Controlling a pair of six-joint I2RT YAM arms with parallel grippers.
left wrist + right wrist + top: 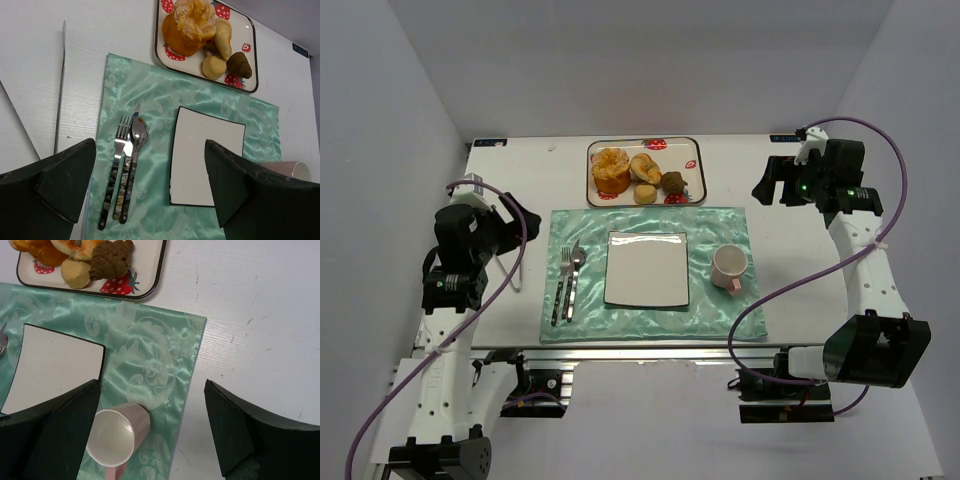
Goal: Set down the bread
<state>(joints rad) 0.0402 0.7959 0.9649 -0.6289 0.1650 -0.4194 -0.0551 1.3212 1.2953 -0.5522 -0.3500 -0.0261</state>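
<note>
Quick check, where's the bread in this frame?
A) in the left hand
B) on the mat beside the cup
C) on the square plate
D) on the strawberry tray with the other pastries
D: the bread lies on the tray beside the orange cake, while the square plate has nothing on it.

Placemat (pixel 650 325) at the centre of the tabletop (pixel 800 260). On the mat: plate (pixel 647 268) in the middle, fork (pixel 560 290) and spoon (pixel 576 280) side by side to its left, cup (pixel 730 266) to its right. Tray (pixel 685 160) behind the mat, near the far edge. In the tray: fluted cake (pixel 611 172) at left, bread (pixel 645 167) just right of it, brown pastry (pixel 672 182) further right, small bun (pixel 645 194) in front of the bread.
</note>
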